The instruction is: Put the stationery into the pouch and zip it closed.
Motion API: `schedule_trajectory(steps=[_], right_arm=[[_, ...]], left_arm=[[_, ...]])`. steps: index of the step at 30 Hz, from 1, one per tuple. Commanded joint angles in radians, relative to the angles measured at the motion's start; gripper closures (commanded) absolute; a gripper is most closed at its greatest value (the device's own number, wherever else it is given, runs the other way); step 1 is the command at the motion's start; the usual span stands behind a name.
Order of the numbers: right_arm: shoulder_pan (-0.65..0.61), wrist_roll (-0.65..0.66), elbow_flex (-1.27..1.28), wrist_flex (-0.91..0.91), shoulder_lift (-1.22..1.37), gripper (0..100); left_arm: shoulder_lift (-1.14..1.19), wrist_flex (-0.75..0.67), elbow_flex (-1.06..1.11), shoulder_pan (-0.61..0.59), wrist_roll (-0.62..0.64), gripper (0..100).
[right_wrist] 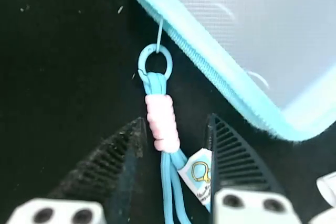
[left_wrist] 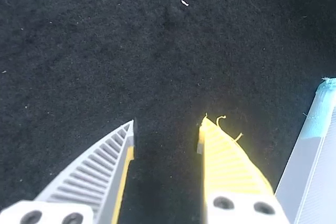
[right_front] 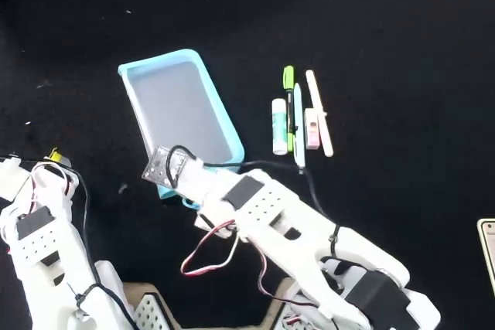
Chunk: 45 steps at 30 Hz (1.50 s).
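The light-blue pouch (right_front: 179, 107) with a grey mesh face lies left of centre on the black table. Its zip pull (right_wrist: 160, 121), a blue cord with a pink wrap on a ring, trails from the pouch's (right_wrist: 252, 35) near corner. My right gripper (right_wrist: 176, 121) is open with the pull lying loose between its fingers; from above it (right_front: 165, 171) sits at that corner. The stationery lies right of the pouch: a green highlighter (right_front: 288, 86), a glue stick (right_front: 279, 126), a blue pen (right_front: 298, 125), a pink eraser (right_front: 312, 129) and a white pen (right_front: 319, 113). My left gripper (left_wrist: 167, 124) is open over bare cloth, with the pouch's edge (left_wrist: 315, 171) beside it.
The left arm (right_front: 42, 229) stands at the near left edge of the table. Red and white cables (right_front: 220, 249) hang under the right arm. A pale flat object (right_front: 488, 241) pokes in at the right edge. Black cloth lies open beyond the pouch and stationery.
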Motion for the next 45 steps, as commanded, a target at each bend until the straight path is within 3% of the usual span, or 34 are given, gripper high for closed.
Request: schedule_trajectory(steps=[1,14,18,26,30,36,39,45], right_arm=[[-0.009,-0.005,0.021,-0.069,0.002,81.5],[-0.005,-0.005,-0.139,0.003,0.274,82.4],[-0.003,0.041,-0.137,0.0,0.272,99.6],[0.068,0.043,-0.134,0.057,0.145,98.8],[0.126,0.043,-0.05,0.044,-0.082,98.8],[0.126,-0.035,0.183,-0.138,-0.401,98.8],[0.126,-0.041,0.248,-0.199,-0.476,98.8],[0.127,-0.041,0.252,-0.215,-0.486,98.8]], left_arm=[[-0.003,0.0,-0.051,0.012,-0.014,80],[0.002,0.002,-0.05,0.007,-0.015,80],[0.002,0.002,-0.05,0.007,-0.015,80],[-0.006,0.011,-0.048,0.015,-0.025,80],[-0.008,0.069,-0.061,0.134,-0.198,80],[-0.008,0.074,-0.051,0.312,-0.351,80],[-0.008,0.089,-0.053,0.369,-0.379,80],[-0.009,0.259,-0.127,0.513,-0.377,80]])
